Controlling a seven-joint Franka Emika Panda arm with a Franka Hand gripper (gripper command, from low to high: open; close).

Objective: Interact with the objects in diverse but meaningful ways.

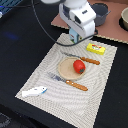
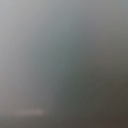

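Observation:
In the exterior view a red tomato [image 1: 78,66] rests on the tan plate [image 1: 66,70] in the middle of the striped placemat [image 1: 60,102]. A white fish [image 1: 34,91] lies at the mat's near corner on the exterior view's left. A yellow box with red marks [image 1: 95,48] lies at the mat's far side. My gripper [image 1: 75,39] hangs over the mat's far edge, with a light-blue carton [image 1: 74,35] right at its fingers, which are hidden. The wrist view is a grey blur and shows nothing I can name.
An orange-handled knife [image 1: 85,59] lies beyond the plate and an orange-handled fork [image 1: 70,82] in front of it. A grey pot [image 1: 101,12] and a bowl [image 1: 124,19] stand on a brown board [image 1: 112,30] at the back. The black tabletop [image 1: 20,55] surrounds the mat.

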